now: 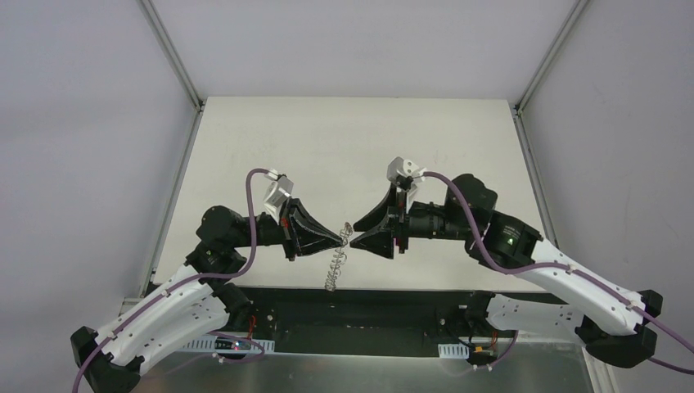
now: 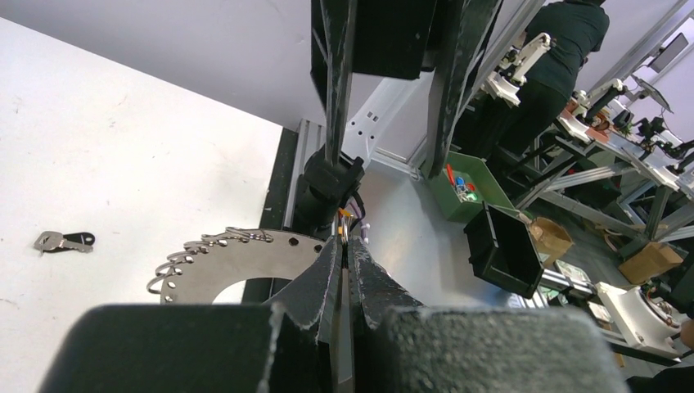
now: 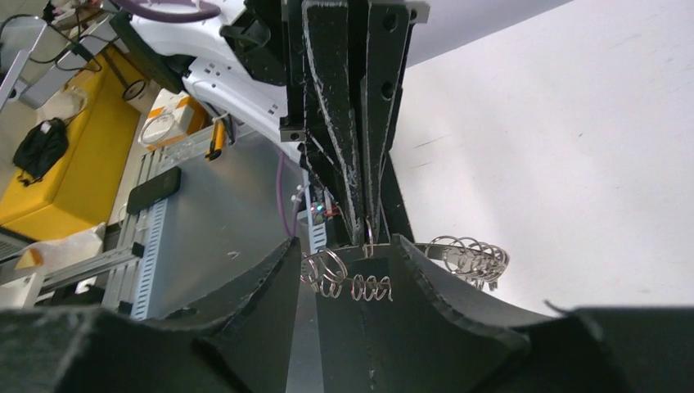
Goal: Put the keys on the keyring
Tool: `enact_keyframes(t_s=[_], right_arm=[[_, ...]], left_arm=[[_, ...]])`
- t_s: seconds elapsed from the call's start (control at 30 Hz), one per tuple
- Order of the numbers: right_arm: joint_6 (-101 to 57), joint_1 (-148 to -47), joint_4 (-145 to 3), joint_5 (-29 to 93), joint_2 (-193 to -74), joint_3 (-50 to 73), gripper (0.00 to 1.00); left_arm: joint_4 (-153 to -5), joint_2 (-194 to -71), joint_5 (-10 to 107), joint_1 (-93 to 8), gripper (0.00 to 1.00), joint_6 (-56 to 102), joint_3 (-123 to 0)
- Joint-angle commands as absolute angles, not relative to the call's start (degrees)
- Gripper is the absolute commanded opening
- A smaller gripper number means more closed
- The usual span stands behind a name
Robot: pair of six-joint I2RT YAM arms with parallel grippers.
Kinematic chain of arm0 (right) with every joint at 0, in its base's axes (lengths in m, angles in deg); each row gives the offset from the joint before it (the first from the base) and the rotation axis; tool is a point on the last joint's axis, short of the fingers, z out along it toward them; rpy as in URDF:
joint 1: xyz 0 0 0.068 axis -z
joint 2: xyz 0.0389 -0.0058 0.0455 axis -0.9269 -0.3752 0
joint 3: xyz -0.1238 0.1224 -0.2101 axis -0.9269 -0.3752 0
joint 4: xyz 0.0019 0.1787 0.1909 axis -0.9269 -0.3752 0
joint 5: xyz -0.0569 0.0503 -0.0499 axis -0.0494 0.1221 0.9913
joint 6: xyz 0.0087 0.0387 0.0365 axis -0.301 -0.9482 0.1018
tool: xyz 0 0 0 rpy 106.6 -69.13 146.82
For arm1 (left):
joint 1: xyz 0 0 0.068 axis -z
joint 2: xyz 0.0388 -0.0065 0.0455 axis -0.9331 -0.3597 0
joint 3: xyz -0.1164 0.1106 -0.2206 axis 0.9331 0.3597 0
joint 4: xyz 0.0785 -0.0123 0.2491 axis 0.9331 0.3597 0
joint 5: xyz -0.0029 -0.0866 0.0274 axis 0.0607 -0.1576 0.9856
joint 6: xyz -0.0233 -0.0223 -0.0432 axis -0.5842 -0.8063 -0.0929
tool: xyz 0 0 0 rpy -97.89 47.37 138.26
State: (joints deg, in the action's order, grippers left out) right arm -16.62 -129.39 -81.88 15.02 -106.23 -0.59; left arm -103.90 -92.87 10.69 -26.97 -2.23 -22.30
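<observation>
The keyring hangs edge-on between my two grippers, above the table's near edge. In the left wrist view it is a silvery plate with a wide hole and wire loops along its rim. My left gripper is shut on one thin loop at the ring's rim. My right gripper faces it, open, its fingers on either side of the row of loops without pinching them. One small key, silvery with a dark head, lies flat on the white table to the right, apart from both grippers.
The white table stretches behind the grippers. Below the ring runs the table's near edge with a dark rail. Off the table stand a green bin and a black bin.
</observation>
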Motion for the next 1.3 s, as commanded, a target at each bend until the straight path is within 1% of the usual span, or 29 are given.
enact_keyframes(t_s=[0.0,0.1,0.23,0.3,0.47,0.53,0.67,0.73,0.97,1.27], right_arm=[[-16.28,-129.27,-81.63,21.2,-102.97,-0.02,0.47],[-16.47,-129.21,-85.51,29.36,-103.27,0.98,0.48],[-18.86,-127.94,-90.71,46.2,-105.76,1.98,0.48],[-20.53,-126.42,-92.68,51.34,-107.32,1.5,0.51],[-27.68,-116.16,-94.8,49.96,-111.67,-2.2,0.5],[-30.58,-111.2,-94.27,48.8,-114.03,-4.11,0.47],[-35.21,-105.26,-91.93,47.71,-120.19,-6.73,0.42],[-37.27,-104.0,-90.94,48.55,-124.04,-6.94,0.4],[-45.0,-103.56,-89.4,51.89,-136.83,-4.97,0.39],[-53.88,-103.43,-90.19,57.08,-142.85,-4.47,0.41]], left_arm=[[-106.88,-92.2,11.38,-27.1,0.0,-0.49,-22.1],[-106.88,-92.64,11.51,-27.13,0.0,-0.26,-22.1],[-105.9,-92.99,13.14,-27.11,0.0,0.78,-22.07],[-104.8,-93.38,14.05,-27.1,0.0,1.83,-22.16],[-102.43,-93.29,16.66,-27.09,0.0,4.04,-21.58],[-100.96,-93.08,17.55,-27.09,0.0,5.17,-21.77],[-98.64,-92.88,19.22,-27.11,0.0,6.71,-21.82],[-98.23,-92.74,19.51,-27.13,0.0,6.96,-21.82],[-96.82,-91.84,21.05,-27.09,0.0,7.76,-21.54],[-95.92,-91.84,20.84,-27.14,0.0,7.52,-21.56]])
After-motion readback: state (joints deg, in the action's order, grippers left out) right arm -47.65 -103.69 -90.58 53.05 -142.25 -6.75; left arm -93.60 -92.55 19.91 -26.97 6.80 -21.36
